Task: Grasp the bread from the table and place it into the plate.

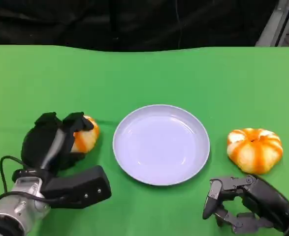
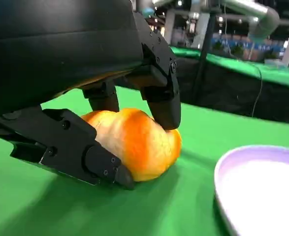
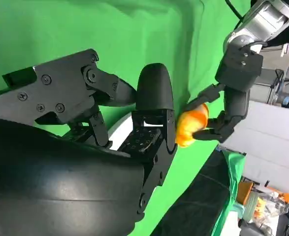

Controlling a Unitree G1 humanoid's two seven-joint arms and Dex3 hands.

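Left robot hand point(image 1: 55, 140): you see it grasping the bread point(image 1: 85, 134), half hidden, left of the plate point(image 1: 134, 169).
Right robot hand point(image 1: 238, 201): shut, partly cut off.

Two orange-and-white striped bread rolls lie on the green surface point(image 1: 149, 73): one bread roll point(image 1: 86, 136) to the left of the plate, the other bread roll point(image 1: 254, 150) to its right. There is one pale lilac plate point(image 1: 161, 144) between them. Two black hands show, the left hand point(image 1: 53, 142) and the right hand point(image 1: 242, 204).
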